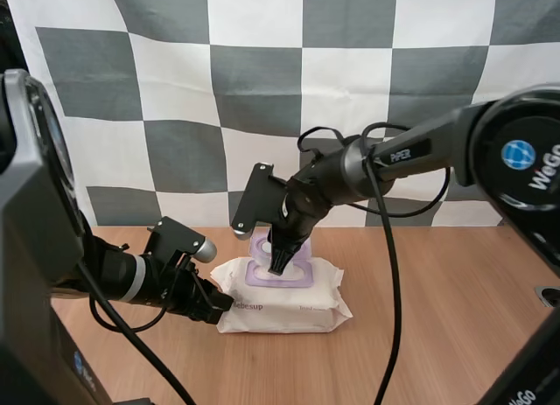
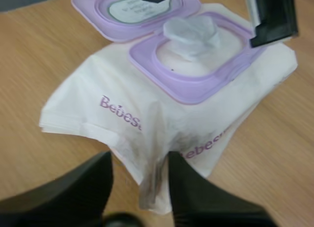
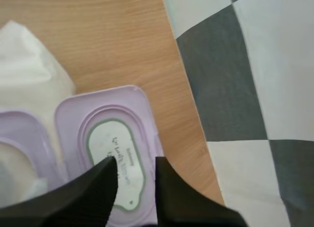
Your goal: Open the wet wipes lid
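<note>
Wet wipes lid lying open, both claws at the pack.

In the high view, the pack of wet wipes (image 1: 284, 304) is lying on the wooden table (image 1: 437, 335). The left gripper (image 1: 217, 309) is sitting at its nine o'clock end. The right gripper (image 1: 280, 263) is pointing down at the purple lid (image 1: 261, 244), which is folded back at twelve o'clock of the opening. In the left wrist view, the left gripper (image 2: 140, 161) is standing released, fingers apart, with the pack's (image 2: 98, 104) crimped end seam between them. A wipe (image 2: 191, 33) is poking from the purple frame (image 2: 191, 89), the lid (image 2: 98, 16) is lying flat behind it, and the right arm's fingers (image 2: 272, 16) are hanging over both. In the right wrist view, the right gripper (image 3: 135, 165) is released too, its fingers parted over the lid's (image 3: 73, 119) inner label (image 3: 115, 148).
</note>
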You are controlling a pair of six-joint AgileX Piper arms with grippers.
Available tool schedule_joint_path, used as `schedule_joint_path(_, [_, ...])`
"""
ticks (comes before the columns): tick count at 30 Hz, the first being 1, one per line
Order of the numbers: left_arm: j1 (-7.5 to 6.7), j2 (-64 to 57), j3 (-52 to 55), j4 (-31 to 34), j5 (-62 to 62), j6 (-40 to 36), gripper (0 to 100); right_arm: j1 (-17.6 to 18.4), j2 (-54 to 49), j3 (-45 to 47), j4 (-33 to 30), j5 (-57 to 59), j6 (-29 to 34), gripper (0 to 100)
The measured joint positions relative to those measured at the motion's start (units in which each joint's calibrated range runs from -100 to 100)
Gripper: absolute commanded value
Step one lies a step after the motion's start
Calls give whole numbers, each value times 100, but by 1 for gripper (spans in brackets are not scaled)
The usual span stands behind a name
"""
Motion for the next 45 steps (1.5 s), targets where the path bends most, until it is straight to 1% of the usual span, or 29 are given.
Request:
schedule_joint_path(6, [0,-1047,-369,43,-115,-86,88,0,-1092,0,-557,461,870,51])
schedule_joint_path(9, [0,-1601,-676,43,-115,-731,88,0,-1679,0,-1004,829,1305,50])
schedule_joint_path(10, [0,-1800,-811,60,-115,-993,88,0,-1888,0,-1179,1024,1459,47])
schedule_joint_path(11, [0,-1996,-924,61,-115,-1152,85,0,-2095,0,-1353,1228,1612,42])
schedule_joint_path(12, [0,-2196,-1063,73,-132,-1354,79,0,-2291,-36,-1523,1481,1769,33])
schedule_joint_path(13, [0,-2395,-1212,84,-154,-1546,72,-20,-2491,-70,-1710,1716,1924,22])
schedule_joint_path(14, [0,-2553,-1330,84,-191,-1699,59,-55,-2693,-138,-1884,1988,2080,11])
schedule_joint_path(15, [0,-2755,-1473,84,-228,-1886,44,-111,-2890,-209,-2057,2262,2226,0])
schedule_joint_path(16, [0,-2952,-1609,95,-266,-2066,31,-179,-3046,-267,-2182,2490,2357,0])
schedule_joint_path(18, [0,-3309,-1812,95,-266,-2378,0,-335,-3448,-417,-2360,2993,2589,0])
schedule_joint_path(21, [0,-3908,-1866,91,-522,-2869,2,-541,-4007,-528,-2439,3637,2744,0])
schedule_joint_path(23, [0,-4264,-1866,243,-895,-3165,2,-675,-4361,-528,-2322,3859,2724,0])
schedule_joint_path(25, [0,-4659,-1866,507,-1392,-3493,2,-837,-4755,-565,-2073,3901,2580,0])
schedule_joint_path(28, [0,-5217,-1866,1025,-2095,-3935,2,-1119,-5319,-605,-1577,3857,2187,0])
schedule_joint_path(32, [0,-5941,-1717,1626,-2533,-4502,2,-1383,-6098,-575,-903,4164,1593,0])
schedule_joint_path(33, [0,-5981,-1717,1662,-2533,-4502,2,-1401,-6178,-557,-830,4145,1536,0])
schedule_joint_path(34, [0,-6099,-1656,1777,-2602,-4625,2,-1439,-6469,-480,-578,4047,1310,0])
schedule_joint_path(35, [0,-6496,-1447,2131,-2722,-4939,2,-1439,-6631,-389,-434,3912,1188,0])
schedule_joint_path(37, [0,-6573,-1400,2201,-2741,-5003,2,-1439,-6710,-344,-367,3838,1132,0])
schedule_joint_path(38, [0,-6741,-1280,2377,-2759,-5156,2,-1439,-6873,-259,-218,3691,1010,0])
schedule_joint_path(40, [18,-6881,-1146,2548,-2818,-5317,2,-1439,-7230,66,97,3215,726,0])
schedule_joint_path(41, [25,-7048,-952,2840,-2929,-5562,2,-1439,-7628,474,459,2680,411,0])
schedule_joint_path(42, [-9,-7273,-685,3131,-3146,-5811,2,-1439,-7785,645,603,2448,287,0])
schedule_joint_path(43, [-109,-7479,-296,3419,-3499,-6060,2,-1439,-7989,939,821,2132,106,0])
schedule_joint_path(44, [-240,-7718,-6,3689,-3968,-6315,2,-1439,-8230,1148,1030,1792,-81,0])
schedule_joint_path(45, [-427,-7911,328,3939,-4350,-6531,2,-1439,-8634,1569,1390,1241,-313,0])
